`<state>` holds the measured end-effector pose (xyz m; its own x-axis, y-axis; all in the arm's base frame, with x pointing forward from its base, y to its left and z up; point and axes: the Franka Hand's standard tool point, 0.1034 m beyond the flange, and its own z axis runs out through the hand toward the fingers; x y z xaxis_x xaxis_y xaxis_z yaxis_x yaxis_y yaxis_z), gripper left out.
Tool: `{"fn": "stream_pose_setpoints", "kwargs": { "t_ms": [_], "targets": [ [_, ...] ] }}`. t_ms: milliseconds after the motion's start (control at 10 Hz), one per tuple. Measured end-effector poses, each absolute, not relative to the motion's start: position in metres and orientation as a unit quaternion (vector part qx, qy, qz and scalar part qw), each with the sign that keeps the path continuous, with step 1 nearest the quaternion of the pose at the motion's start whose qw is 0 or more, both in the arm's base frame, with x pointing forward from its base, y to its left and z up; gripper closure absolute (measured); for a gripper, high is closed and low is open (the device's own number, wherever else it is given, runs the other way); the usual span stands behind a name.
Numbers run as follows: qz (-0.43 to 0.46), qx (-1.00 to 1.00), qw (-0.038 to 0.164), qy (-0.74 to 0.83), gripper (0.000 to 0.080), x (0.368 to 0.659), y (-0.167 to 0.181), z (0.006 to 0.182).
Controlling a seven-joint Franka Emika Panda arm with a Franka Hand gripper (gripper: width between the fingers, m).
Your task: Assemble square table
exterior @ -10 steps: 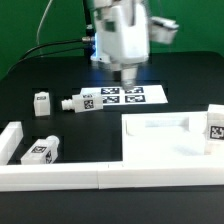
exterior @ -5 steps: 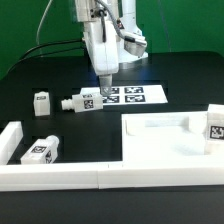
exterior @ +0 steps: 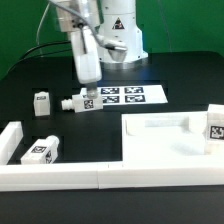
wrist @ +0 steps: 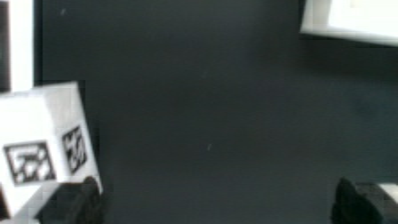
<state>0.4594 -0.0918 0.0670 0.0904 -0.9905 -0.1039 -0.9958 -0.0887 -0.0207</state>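
The square tabletop [exterior: 160,135] lies at the exterior view's right, with one tagged leg [exterior: 213,125] standing at its right edge. A second leg [exterior: 78,101] lies on the black table beside the marker board [exterior: 126,95]. A leg [exterior: 41,103] lies end-on left of it. Another leg [exterior: 40,151] lies at the front left. My gripper [exterior: 87,78] hangs open and empty above and just in front of the lying leg. In the wrist view my gripper [wrist: 219,205] shows dark fingertips [wrist: 68,205] wide apart, with a tagged leg [wrist: 45,145] close to one finger.
A long low white wall [exterior: 100,177] runs along the front, with a short return [exterior: 10,138] at the left. Cables trail behind the arm's base. A white edge [wrist: 356,20] shows at a corner of the wrist view.
The arm has swung towards the exterior view's left, from above the marker board to above the lying leg. No part has moved.
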Motion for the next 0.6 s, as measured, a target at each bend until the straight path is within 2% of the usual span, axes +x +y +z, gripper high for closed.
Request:
{"fn": "stream_pose_setpoints", "kwargs": {
  "t_ms": [200,300,400,500,600],
  "targets": [
    [0.020,-0.737,0.028,0.675,0.0150,0.444,-0.096,0.056],
    [0.016,-0.734,0.022,0.678,0.0150,0.446,-0.095,0.053],
    [-0.002,-0.738,0.024,0.674,0.0150,0.474,-0.091,0.063],
    [-0.005,-0.740,0.029,0.671,0.0150,0.477,-0.092,0.062],
    [0.000,-0.740,0.025,0.673,0.0150,0.470,-0.092,0.058]
  ]
}}
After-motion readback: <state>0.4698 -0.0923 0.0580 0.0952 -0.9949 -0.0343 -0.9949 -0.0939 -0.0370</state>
